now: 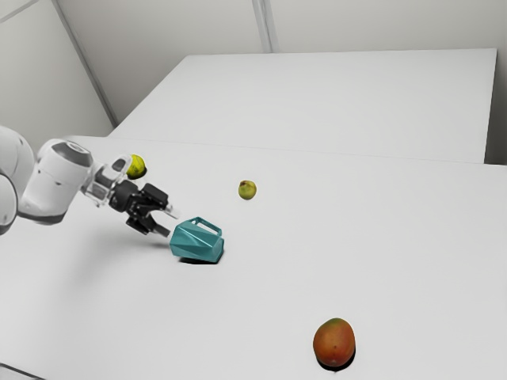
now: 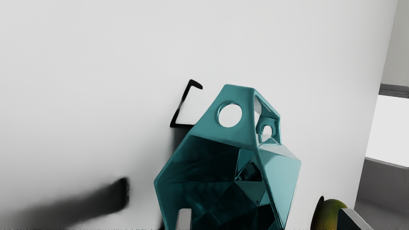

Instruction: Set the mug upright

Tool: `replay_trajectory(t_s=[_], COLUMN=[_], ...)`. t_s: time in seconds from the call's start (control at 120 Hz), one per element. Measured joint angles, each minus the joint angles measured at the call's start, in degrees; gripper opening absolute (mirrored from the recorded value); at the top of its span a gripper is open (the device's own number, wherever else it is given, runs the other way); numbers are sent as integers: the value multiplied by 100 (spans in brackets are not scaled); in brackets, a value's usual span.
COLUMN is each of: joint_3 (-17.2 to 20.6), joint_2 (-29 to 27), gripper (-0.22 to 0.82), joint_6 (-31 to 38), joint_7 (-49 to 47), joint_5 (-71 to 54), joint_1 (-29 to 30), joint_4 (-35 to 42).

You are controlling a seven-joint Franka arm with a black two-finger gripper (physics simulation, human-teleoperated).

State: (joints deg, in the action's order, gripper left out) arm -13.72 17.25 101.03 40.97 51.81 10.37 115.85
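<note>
Pale walls (image 1: 380,24) stand behind a broad white tabletop (image 1: 238,317) in the exterior view. Left of the frame's centre, the teal mug (image 1: 196,241) lies on its side, handle (image 1: 207,225) upward, mouth toward the black gripper (image 1: 169,223), whose fingers stand open close by. A yellow-green fruit (image 1: 136,165) sits upper left, a small green fruit (image 1: 247,190) above centre, and a red-orange fruit (image 1: 334,343) lower right.

In the wrist view, the mug's dark mouth faces the hand. One fingertip (image 2: 184,218) overlaps the opening; whether it is inside, I cannot tell. The other is beyond the mug's side wall, nearer a green-gold fruit (image 2: 330,214); nothing is gripped.

I judge the mug stiff and fairly light, its glossy facets apt to slip or roll under a glancing push. The side wall near the rim looks the best hold, one finger within and one without; the pierced handle seems awkward, likely to twist the mug when turned mouth-up.
</note>
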Motion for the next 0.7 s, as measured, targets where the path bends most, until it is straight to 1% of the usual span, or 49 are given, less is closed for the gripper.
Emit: replay_trajectory(t_s=[0.283,0.5,0.533,0.617,0.7], joint_3=[240,426,446,462,466], joint_2=[-122,-144,-145,-146,-163], gripper=[29,18,15,3,-3], joint_6=[223,328,345,376,398], joint_7=[98,141,146,157,164], joint_5=[356,504,519,543,551], joint_1=[-10,-9,-11,-10,-10], joint_4=[451,501,501,502,496])
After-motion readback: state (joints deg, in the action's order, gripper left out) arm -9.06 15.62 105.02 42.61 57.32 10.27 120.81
